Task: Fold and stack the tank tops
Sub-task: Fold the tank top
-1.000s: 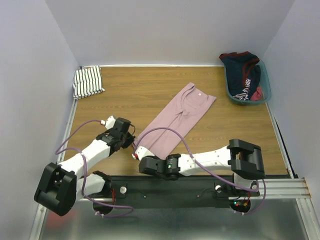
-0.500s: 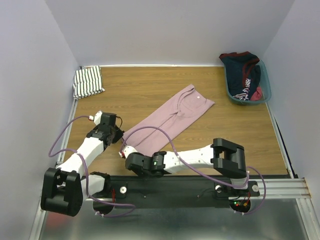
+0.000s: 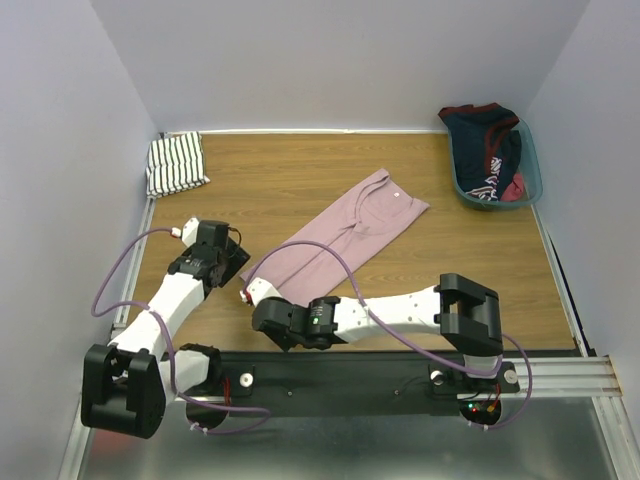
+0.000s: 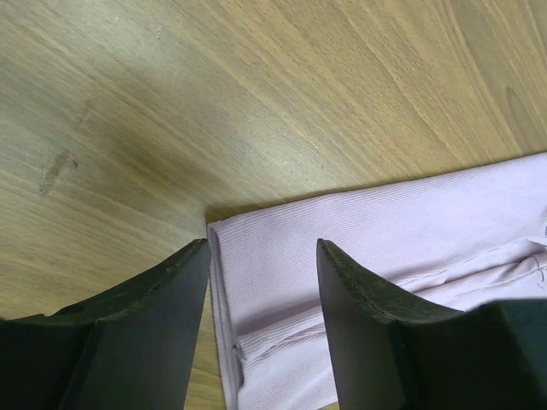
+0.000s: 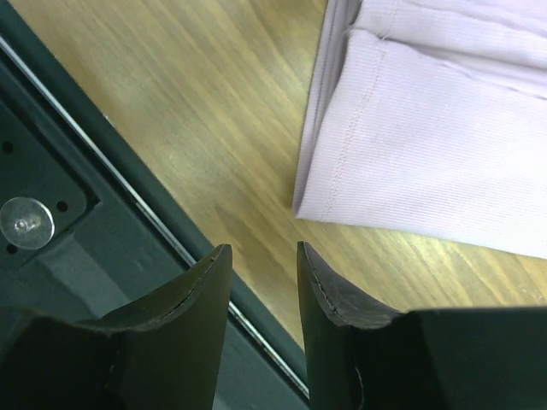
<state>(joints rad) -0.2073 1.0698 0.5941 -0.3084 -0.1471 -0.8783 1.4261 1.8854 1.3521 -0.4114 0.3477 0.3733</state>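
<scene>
The pink tank top [image 4: 410,231] was finely ribbed, matt cloth; the table [image 4: 256,85] smooth, grained wood; the left gripper [image 4: 263,252] matt black plastic.

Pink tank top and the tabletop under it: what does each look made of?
Pink tank top: soft knit cloth, probably ribbed cotton-type jersey, matte; fine parallel ribs and a stitched hem show in the right wrist view. Tabletop: wood or wood-look laminate, smooth, faintly glossy; grain streaks run across a flat surface. Which of the two, I cannot tell.
</scene>
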